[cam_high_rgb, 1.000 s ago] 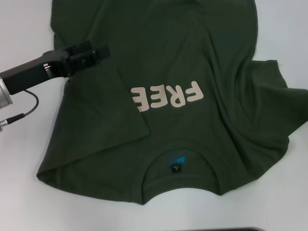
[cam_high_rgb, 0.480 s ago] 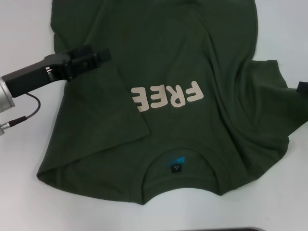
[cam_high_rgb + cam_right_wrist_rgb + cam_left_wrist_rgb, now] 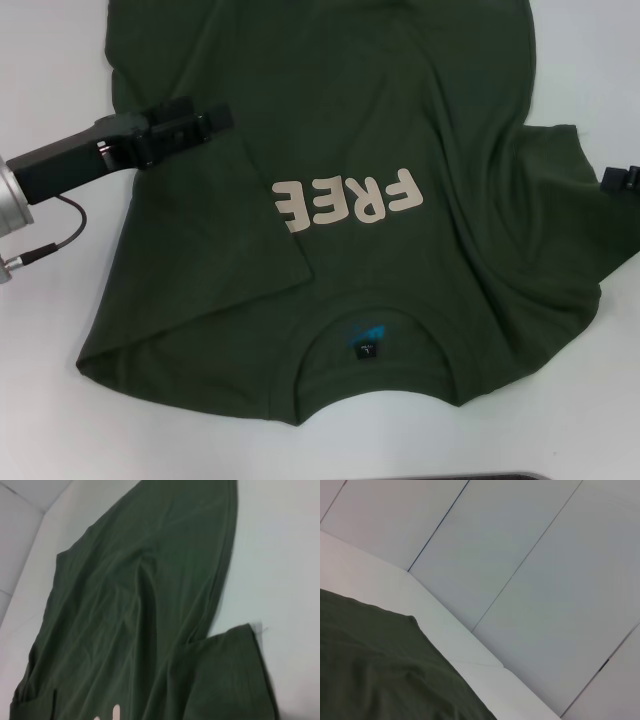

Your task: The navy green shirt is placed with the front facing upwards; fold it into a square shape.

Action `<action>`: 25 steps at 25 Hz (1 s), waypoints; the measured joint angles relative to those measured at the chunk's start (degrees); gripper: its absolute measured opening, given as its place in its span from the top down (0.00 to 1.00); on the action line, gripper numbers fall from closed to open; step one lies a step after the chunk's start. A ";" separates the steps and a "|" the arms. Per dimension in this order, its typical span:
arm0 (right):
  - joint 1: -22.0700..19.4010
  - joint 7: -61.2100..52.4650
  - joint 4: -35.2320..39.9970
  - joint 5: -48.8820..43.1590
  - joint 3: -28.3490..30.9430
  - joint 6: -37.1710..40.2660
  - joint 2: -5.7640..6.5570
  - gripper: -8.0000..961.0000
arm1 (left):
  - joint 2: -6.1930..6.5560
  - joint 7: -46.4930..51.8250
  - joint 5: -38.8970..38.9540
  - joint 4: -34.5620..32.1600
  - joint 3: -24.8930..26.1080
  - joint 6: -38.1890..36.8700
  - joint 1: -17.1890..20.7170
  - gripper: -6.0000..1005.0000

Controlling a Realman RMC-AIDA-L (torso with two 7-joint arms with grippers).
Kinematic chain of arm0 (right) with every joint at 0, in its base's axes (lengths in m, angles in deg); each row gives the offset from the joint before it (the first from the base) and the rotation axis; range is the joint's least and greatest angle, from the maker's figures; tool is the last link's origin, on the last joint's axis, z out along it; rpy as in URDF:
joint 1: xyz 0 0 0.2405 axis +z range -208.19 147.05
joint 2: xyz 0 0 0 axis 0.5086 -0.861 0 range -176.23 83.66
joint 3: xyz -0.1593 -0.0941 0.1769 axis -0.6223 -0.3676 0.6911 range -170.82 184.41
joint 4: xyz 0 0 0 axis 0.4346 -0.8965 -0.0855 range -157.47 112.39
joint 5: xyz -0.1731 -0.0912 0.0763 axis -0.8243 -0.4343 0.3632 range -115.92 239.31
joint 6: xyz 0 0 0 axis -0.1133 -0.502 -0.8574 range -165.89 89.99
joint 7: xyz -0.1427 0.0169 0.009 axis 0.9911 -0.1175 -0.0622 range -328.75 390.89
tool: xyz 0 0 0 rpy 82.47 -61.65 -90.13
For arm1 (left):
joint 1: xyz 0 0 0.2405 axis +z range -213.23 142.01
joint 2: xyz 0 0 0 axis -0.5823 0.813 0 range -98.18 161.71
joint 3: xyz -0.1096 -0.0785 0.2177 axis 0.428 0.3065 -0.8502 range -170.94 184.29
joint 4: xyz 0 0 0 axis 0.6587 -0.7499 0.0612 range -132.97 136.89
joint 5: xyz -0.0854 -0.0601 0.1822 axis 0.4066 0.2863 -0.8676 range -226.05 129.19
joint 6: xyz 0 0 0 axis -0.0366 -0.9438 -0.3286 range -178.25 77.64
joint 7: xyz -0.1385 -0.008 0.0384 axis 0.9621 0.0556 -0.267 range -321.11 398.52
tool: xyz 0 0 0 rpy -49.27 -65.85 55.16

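Right end effector point(image 3: 618, 179) newly at navy green shirt point(image 3: 340, 140) sleeve, left end effector point(image 3: 215, 118) over it, fingers unclear

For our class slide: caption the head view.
Left gripper over the navy green shirt, left sleeve folded in; right gripper at its right sleeve.

Left gripper point(image 3: 215, 119) outstretched from the left side; right gripper point(image 3: 620, 180) barely at the right edge.
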 joint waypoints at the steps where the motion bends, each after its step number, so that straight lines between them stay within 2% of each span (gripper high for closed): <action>1: 0.13 0.00 -0.03 0.07 0.10 -0.44 -0.19 0.11 | 0.00 -0.01 -0.01 0.00 0.00 0.00 0.00 0.10; 3: 0.35 0.05 -0.08 0.15 0.23 -1.21 -0.49 0.12 | 0.00 -0.01 -0.07 0.00 0.00 0.00 0.01 0.10; 12: 1.22 2.74 -1.34 0.86 0.78 -1.11 -0.68 0.32 | 0.00 -0.03 -0.09 0.07 -0.01 0.02 0.08 0.10; 22: 0.05 3.70 -1.05 2.16 1.98 -1.43 -0.64 0.82 | -0.10 -0.03 -0.08 0.06 -0.01 0.62 0.02 0.10; 25: 0.08 3.95 -1.16 2.19 2.02 -1.50 -0.60 0.91 | -0.15 -0.01 -0.08 0.07 -0.01 0.78 -0.08 0.10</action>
